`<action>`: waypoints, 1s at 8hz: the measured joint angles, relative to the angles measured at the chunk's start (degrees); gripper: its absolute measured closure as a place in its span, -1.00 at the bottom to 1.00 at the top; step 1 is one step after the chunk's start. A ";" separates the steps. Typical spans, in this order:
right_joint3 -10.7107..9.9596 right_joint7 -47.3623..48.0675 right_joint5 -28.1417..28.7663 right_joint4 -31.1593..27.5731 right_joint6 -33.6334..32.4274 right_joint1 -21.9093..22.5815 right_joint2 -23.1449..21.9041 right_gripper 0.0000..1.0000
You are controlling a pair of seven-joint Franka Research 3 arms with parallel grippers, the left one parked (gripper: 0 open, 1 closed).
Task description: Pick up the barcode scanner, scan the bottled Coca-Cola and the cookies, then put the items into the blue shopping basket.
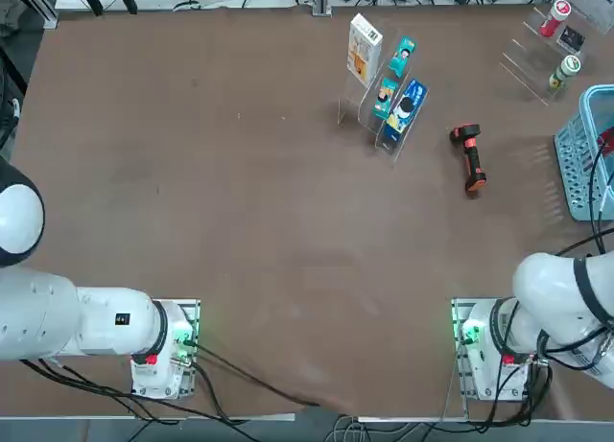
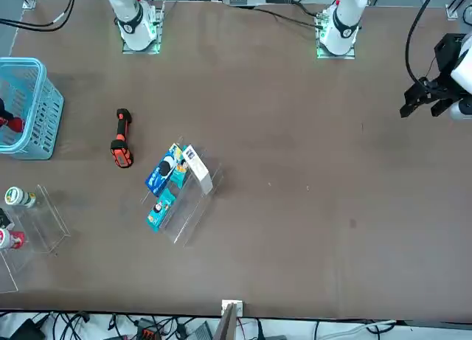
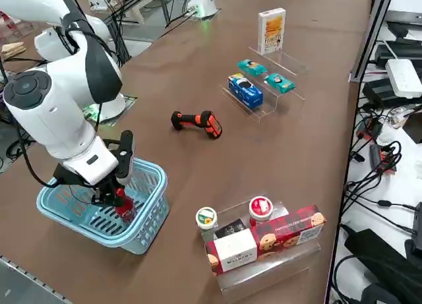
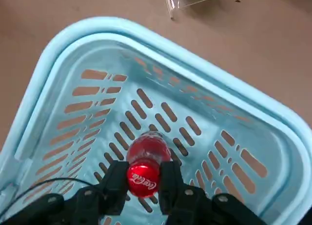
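My right gripper [image 4: 142, 172] is lowered inside the blue shopping basket [image 4: 161, 44] and is shut on the neck of the bottled Coca-Cola [image 4: 148, 149], which stands upright with its base at the basket floor. The side view shows the gripper [image 3: 116, 189] over the red bottle [image 3: 125, 210] in the basket [image 3: 146, 223]. The barcode scanner [image 1: 469, 156] lies on its side on the table between the basket [image 1: 576, 164] and the snack stand, untouched. The cookies [image 1: 364, 47], a white and yellow box, stand upright on the clear stand's back step.
The clear stepped stand [image 1: 379, 116] also holds a blue packet [image 1: 406, 108] and two teal packets. A second clear stand [image 3: 264, 248] beside the basket holds two capped containers and a red biscuit box. Cables lie along the table's far edge.
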 joint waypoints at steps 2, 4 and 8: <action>0.03 -0.05 0.02 0.00 0.00 0.00 0.00 -0.28; 0.02 -0.26 0.02 0.03 -0.05 -0.06 -0.01 -0.67; 0.15 -0.82 0.04 0.50 -2.36 -0.05 -1.36 -0.99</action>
